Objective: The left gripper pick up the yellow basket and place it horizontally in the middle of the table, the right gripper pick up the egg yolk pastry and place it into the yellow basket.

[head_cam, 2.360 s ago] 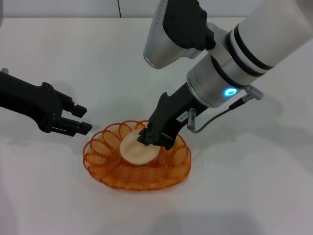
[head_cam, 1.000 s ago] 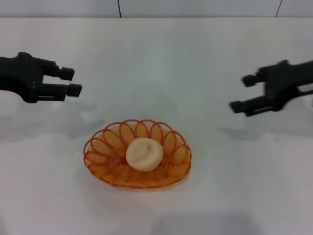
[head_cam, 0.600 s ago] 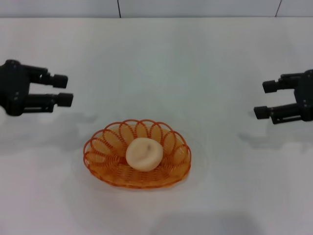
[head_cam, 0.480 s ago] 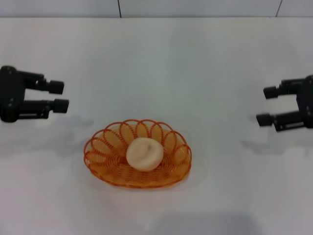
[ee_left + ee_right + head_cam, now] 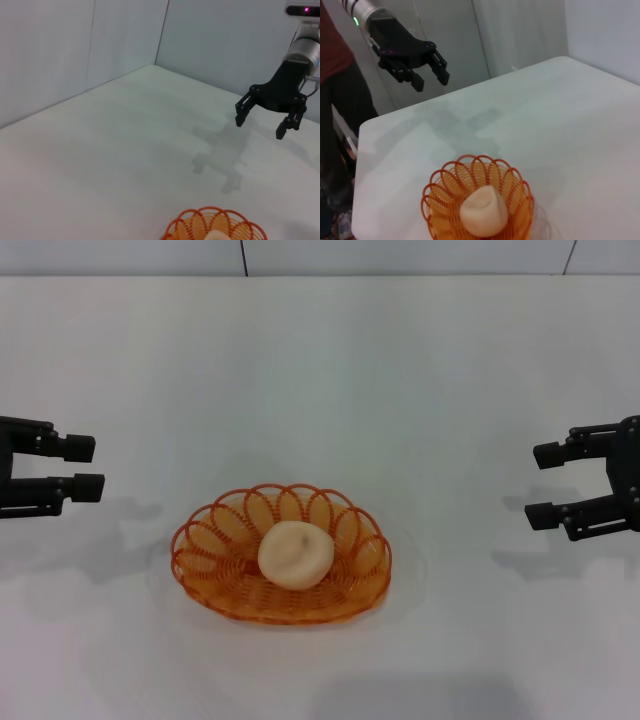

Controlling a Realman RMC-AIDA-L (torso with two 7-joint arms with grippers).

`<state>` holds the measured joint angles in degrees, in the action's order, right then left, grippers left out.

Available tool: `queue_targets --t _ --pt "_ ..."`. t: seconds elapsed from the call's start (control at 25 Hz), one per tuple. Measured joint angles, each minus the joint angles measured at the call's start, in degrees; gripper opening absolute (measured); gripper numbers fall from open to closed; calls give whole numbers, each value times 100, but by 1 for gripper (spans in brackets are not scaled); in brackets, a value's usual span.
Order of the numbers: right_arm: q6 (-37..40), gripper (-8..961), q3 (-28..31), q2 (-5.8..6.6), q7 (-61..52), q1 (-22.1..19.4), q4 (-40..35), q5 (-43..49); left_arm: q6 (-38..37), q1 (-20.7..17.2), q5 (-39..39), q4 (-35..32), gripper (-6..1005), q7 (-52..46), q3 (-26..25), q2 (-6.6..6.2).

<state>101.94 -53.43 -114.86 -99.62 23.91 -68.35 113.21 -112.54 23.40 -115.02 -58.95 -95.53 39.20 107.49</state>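
Observation:
The yellow basket (image 5: 281,553) lies flat in the middle of the white table (image 5: 320,360). The egg yolk pastry (image 5: 295,554) rests inside it, at its centre. The basket (image 5: 477,201) and pastry (image 5: 483,211) also show in the right wrist view, and the basket's rim (image 5: 214,228) shows in the left wrist view. My left gripper (image 5: 84,465) is open and empty at the far left edge, above the table. My right gripper (image 5: 538,483) is open and empty at the far right edge. Each is well apart from the basket. The right gripper (image 5: 264,118) shows in the left wrist view, the left gripper (image 5: 431,73) in the right wrist view.
A grey panelled wall (image 5: 320,255) runs along the table's back edge. A person in a dark red top (image 5: 335,115) stands beside the table in the right wrist view.
The right gripper let go of the pastry in the basket and withdrew to the far right. The left gripper drew back to the far left. Basket and pastry stayed put.

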Motion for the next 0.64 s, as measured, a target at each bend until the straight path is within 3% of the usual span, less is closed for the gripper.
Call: queue_targets --t 0.64 --pt "73 785 -12 -17 -56 82 -7 -4 -5 21 62 -3 488 0 0 -18"
